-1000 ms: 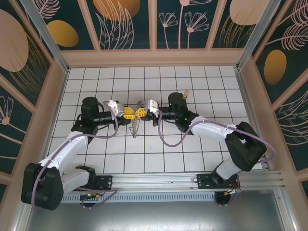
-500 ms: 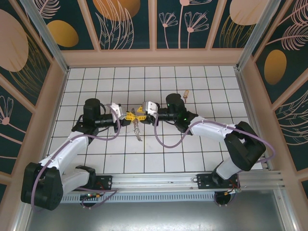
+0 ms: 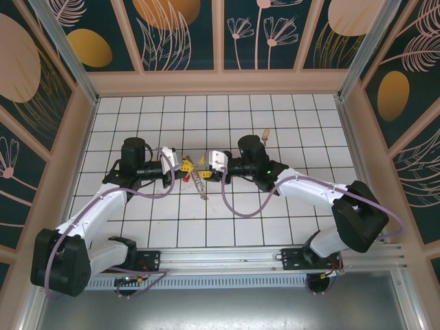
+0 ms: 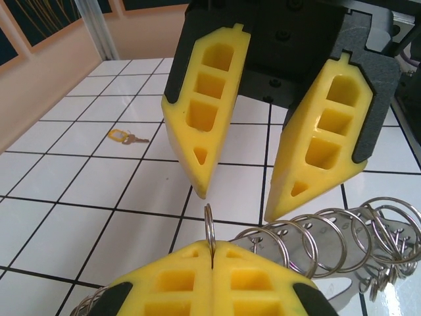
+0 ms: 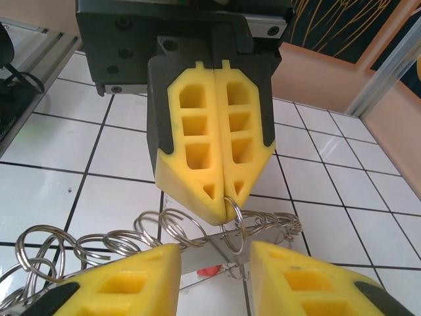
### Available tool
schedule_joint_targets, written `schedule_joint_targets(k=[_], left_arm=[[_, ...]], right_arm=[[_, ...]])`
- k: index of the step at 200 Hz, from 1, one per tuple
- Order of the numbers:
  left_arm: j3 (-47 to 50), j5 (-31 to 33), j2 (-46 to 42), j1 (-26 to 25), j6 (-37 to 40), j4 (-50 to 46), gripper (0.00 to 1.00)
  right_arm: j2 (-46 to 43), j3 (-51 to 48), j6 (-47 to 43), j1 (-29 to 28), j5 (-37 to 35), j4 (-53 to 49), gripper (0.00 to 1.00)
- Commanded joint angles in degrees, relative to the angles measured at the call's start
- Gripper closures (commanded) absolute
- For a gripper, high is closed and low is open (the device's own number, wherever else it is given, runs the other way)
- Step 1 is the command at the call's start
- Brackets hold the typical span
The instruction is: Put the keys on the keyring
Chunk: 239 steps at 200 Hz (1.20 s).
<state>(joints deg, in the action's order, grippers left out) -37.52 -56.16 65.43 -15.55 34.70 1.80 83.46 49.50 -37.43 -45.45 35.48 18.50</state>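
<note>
My left gripper [image 4: 213, 247] is shut on one thin silvery ring of the keyring [image 4: 329, 230], whose coils and metal pieces trail off to the right well above the tiles. My right gripper [image 5: 214, 253] faces it, open, one finger on each side of the held ring [image 5: 233, 224]; a small red tag [image 5: 210, 270] shows below. In the top view the two grippers [image 3: 185, 167] [image 3: 204, 163] meet tip to tip, with the keyring [image 3: 199, 181] dangling beneath. A small brass-gold key [image 3: 265, 133] lies on the tiles behind the right arm; in the left wrist view the key [image 4: 126, 137] sits far left.
White tiled floor [image 3: 220, 220] enclosed by tan walls; an aluminium rail [image 3: 275, 258] runs along the near edge by the arm bases. Purple cables loop beside both arms.
The two grippers have stayed tip to tip. The keyring's hanging end has swung down and to the right, and the right arm's elbow has shifted right.
</note>
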Motion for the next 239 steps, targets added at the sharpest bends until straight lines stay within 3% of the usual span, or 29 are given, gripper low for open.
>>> schedule_joint_targets(k=[1,43,98,158,171,192,213,239], left_arm=[[-1.7,-2.73,-0.02,-0.27,2.9,0.35,1.0],[-0.64,-7.27,-0.22,-0.29,6.43,0.14,1.0],[-2.76,-6.46,1.36,-0.35,10.06,-5.74,1.0],[-2.99,-6.38,0.89,-0.27,9.57,-5.28,1.0],[-2.82,-5.98,0.75,-0.28,8.27,-4.81,1.0],[-1.68,-4.8,-0.15,-0.27,5.98,-2.7,1.0],[1.49,-2.45,-2.38,-0.34,0.89,3.67,0.69],[3.81,-1.92,-4.74,-0.34,-1.99,7.93,0.63]], right_arm=[[1.37,1.96,-1.59,-0.34,1.05,-1.97,0.67],[2.94,3.26,-1.23,-0.16,2.51,-1.85,0.67],[2.87,5.07,-3.3,-0.25,3.63,-5.3,0.71],[4.2,6.59,-4.96,-0.69,4.4,-8.65,0.9],[4.26,6.67,-4.44,-0.69,4.72,-8.22,1.0],[3.43,5.56,-2.64,-0.69,4.77,-5.16,1.0],[1.13,2.32,3.06,0.26,5.72,3.38,1.0],[-0.87,-0.46,9.36,1.39,7.57,11.67,1.0]])
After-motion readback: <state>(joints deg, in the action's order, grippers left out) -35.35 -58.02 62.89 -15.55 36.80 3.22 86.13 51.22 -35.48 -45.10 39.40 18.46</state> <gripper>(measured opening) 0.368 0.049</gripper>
